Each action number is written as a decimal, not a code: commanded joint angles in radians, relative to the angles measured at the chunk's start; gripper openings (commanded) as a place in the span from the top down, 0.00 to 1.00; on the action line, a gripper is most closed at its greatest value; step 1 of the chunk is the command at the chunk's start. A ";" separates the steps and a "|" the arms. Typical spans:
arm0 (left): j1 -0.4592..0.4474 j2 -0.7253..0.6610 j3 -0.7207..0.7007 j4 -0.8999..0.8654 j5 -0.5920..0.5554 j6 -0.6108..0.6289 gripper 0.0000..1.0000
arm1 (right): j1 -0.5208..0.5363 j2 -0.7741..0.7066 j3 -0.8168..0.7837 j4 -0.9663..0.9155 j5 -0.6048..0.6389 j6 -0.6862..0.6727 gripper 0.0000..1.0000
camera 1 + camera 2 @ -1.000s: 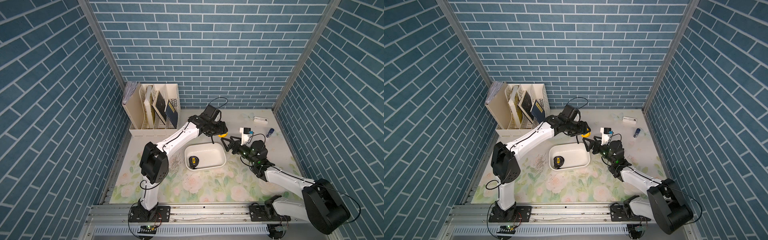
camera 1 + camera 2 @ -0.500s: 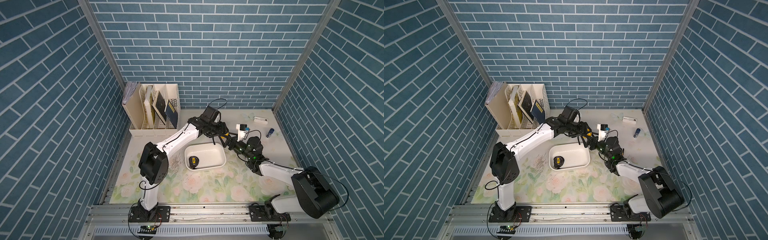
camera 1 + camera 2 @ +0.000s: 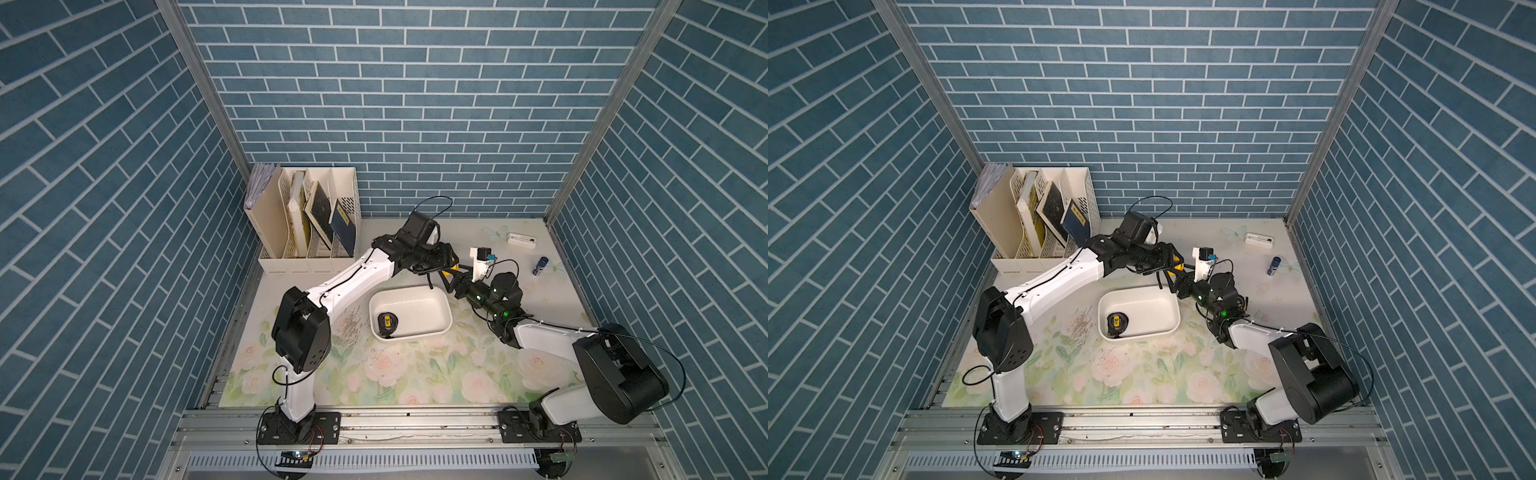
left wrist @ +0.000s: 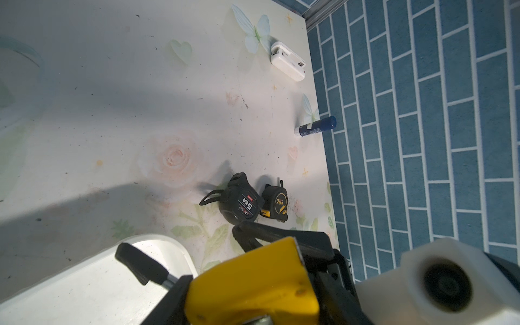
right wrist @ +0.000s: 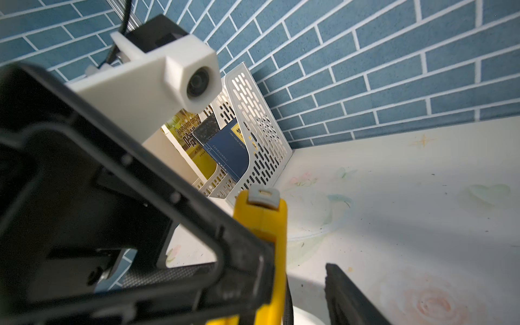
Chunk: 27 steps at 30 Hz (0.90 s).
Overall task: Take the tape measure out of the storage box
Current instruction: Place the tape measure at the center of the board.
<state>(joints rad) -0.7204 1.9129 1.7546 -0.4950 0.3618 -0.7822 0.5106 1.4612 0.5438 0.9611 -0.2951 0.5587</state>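
Note:
My left gripper [image 3: 448,266] [image 4: 253,298] is shut on a yellow tape measure [image 3: 447,273] [image 3: 1177,261] [image 4: 253,278] [image 5: 264,225], held in the air above the far right corner of the white storage box [image 3: 415,336] [image 3: 1142,334]. My right gripper [image 3: 451,279] [image 3: 1173,277] [image 5: 306,287] reaches in from the right with its jaws around that tape measure. One of its fingers [image 5: 346,292] still stands apart from the yellow case. A black tape measure with a yellow label [image 3: 387,323] [image 3: 1116,322] lies in the box's near left corner.
A cream file organiser [image 3: 307,216] [image 5: 261,135] with books stands at the back left. A white device [image 3: 520,240] [image 4: 287,63] and a blue stick [image 3: 540,266] [image 4: 315,126] lie at the back right. Two dark tape measures [image 4: 244,201] [image 4: 277,200] sit on the mat near the right wall.
My right gripper has moved left and back to the yellow tape measure, and its jaws have narrowed around it. The left arm has barely moved.

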 commanded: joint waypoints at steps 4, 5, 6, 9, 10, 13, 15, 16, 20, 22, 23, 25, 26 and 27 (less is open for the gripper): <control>0.003 -0.041 -0.018 0.025 0.013 -0.001 1.00 | 0.004 0.020 0.045 0.064 0.014 -0.028 0.34; 0.003 -0.040 -0.021 0.028 0.015 0.000 1.00 | 0.005 0.023 0.046 0.069 0.017 -0.026 0.35; 0.003 -0.040 -0.023 0.031 0.016 -0.001 1.00 | 0.004 0.024 0.046 0.072 0.017 -0.025 0.36; 0.003 -0.039 -0.023 0.036 0.022 0.000 1.00 | 0.005 0.032 0.045 0.075 0.018 -0.023 0.45; 0.002 -0.042 -0.025 0.040 0.023 0.002 1.00 | 0.004 0.033 0.046 0.075 0.017 -0.023 0.49; 0.002 -0.046 -0.040 0.058 0.031 0.001 0.90 | 0.006 0.036 0.047 0.070 0.017 -0.022 0.64; 0.004 -0.051 -0.051 0.072 0.035 0.004 0.79 | 0.005 0.030 0.049 0.063 0.019 -0.023 0.73; 0.004 -0.055 -0.056 0.079 0.035 0.004 0.76 | 0.006 0.027 0.047 0.058 0.023 -0.025 0.78; 0.007 -0.067 -0.067 0.091 0.030 0.008 0.48 | 0.006 0.004 0.046 0.030 0.051 -0.029 0.95; 0.010 -0.073 -0.073 0.095 0.025 0.011 0.42 | 0.006 -0.016 0.040 0.014 0.067 -0.035 0.99; 0.013 -0.077 -0.078 0.099 0.023 0.012 0.41 | 0.005 -0.030 0.038 -0.003 0.078 -0.038 1.00; 0.023 -0.083 -0.090 0.107 0.024 0.013 0.35 | 0.006 -0.056 0.035 -0.039 0.096 -0.049 1.00; 0.028 -0.089 -0.101 0.115 0.024 0.009 0.31 | 0.006 -0.073 0.029 -0.057 0.109 -0.053 1.00; 0.032 -0.093 -0.112 0.125 0.027 0.008 0.29 | 0.005 -0.087 0.026 -0.078 0.117 -0.057 1.00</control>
<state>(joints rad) -0.7128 1.8610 1.6672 -0.3798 0.4015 -0.7746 0.5240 1.4284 0.5709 0.9409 -0.2630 0.5682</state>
